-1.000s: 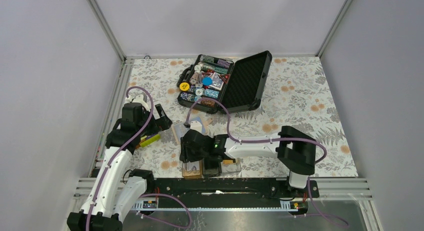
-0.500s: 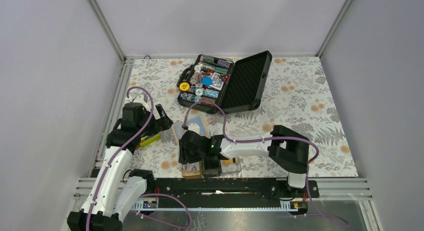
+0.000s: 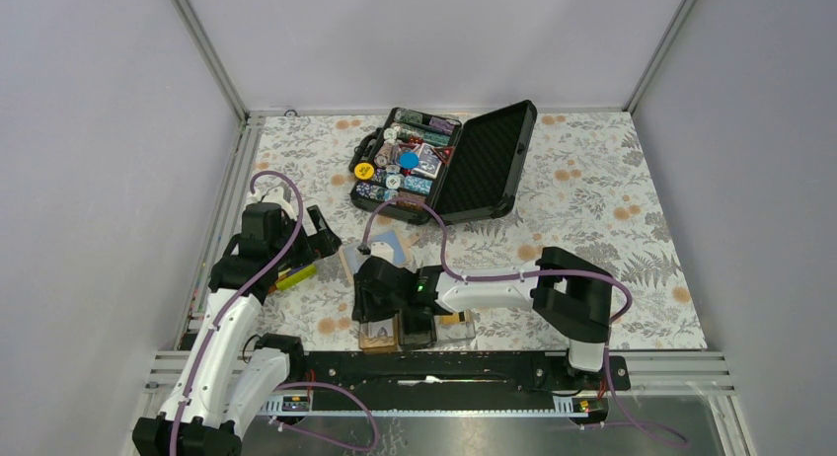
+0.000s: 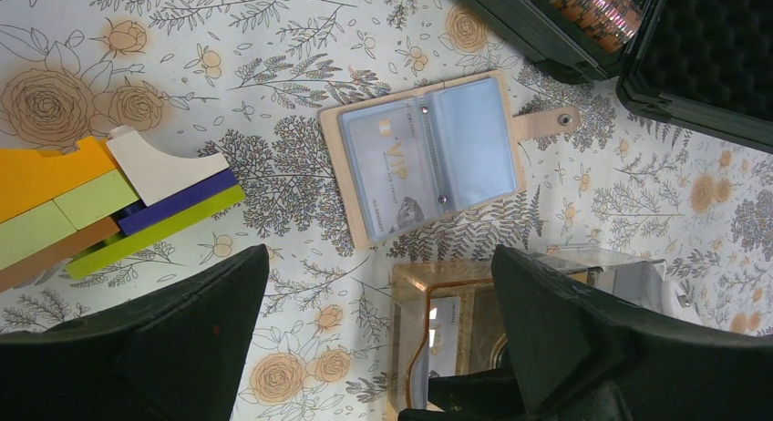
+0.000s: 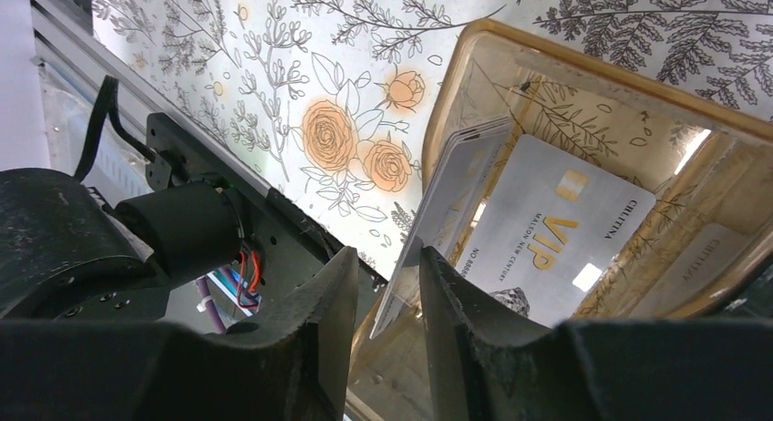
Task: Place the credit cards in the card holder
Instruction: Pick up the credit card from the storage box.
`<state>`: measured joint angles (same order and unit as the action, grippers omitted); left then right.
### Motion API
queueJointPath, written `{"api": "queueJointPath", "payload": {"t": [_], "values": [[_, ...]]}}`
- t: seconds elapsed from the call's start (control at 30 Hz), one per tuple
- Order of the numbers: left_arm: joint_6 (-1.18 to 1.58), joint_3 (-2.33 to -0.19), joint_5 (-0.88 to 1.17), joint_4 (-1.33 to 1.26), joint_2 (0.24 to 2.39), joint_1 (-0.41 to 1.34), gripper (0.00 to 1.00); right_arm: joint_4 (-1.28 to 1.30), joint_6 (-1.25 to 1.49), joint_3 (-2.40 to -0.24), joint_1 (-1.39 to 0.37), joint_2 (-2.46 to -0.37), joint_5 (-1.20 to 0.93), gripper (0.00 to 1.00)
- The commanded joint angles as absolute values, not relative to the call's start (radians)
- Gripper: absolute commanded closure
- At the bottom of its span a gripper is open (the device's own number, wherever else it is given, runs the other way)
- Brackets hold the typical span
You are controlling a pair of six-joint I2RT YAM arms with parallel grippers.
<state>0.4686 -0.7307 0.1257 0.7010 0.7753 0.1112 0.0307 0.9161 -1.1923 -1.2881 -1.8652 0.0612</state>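
The card holder (image 3: 456, 326) sits at the near table edge. Its brown compartment (image 5: 583, 66) holds a silver card with gold VIP lettering (image 5: 547, 239) lying flat. A second card (image 5: 456, 175) stands on edge in it, leaning on one finger of my right gripper (image 5: 387, 257). The jaws stand slightly apart around that card's edge. My right gripper (image 3: 380, 308) is right above the holder. My left gripper (image 4: 374, 348) is wide open and empty, above the table left of the holder (image 4: 447, 293). A tan wallet (image 4: 428, 157) lies open with another VIP card (image 4: 392, 166) in its sleeve.
An open black chip case (image 3: 444, 165) stands at the back centre. Coloured blocks (image 4: 91, 211) lie at the left, near my left gripper (image 3: 321, 229). The black front rail (image 3: 444, 362) runs just in front of the holder.
My right arm has shifted slightly to the left over the holder's brown compartment. The left arm has not moved.
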Motion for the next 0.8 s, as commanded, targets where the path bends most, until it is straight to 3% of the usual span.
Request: {"api": "queueJointPath", "payload": {"t": [0.0,0.33,0.63,0.77], "values": [[0.472,-0.732,0.135,0.654,0.774,0.106,0.01,-0.035,0.929,-1.195,-1.283,-1.795,0.072,0.63],[0.472,-0.729,0.135,0.654,0.773,0.106,0.01,-0.032,0.936,-1.191,-1.283,-1.798,0.071,0.72],[0.474,-0.730,0.133,0.653,0.773,0.106,0.01,0.010,0.946,-1.191,-1.283,-1.786,0.091,0.87],[0.473,-0.729,0.132,0.654,0.773,0.106,0.01,0.068,0.948,-1.202,-1.283,-1.783,0.107,0.88]]}}
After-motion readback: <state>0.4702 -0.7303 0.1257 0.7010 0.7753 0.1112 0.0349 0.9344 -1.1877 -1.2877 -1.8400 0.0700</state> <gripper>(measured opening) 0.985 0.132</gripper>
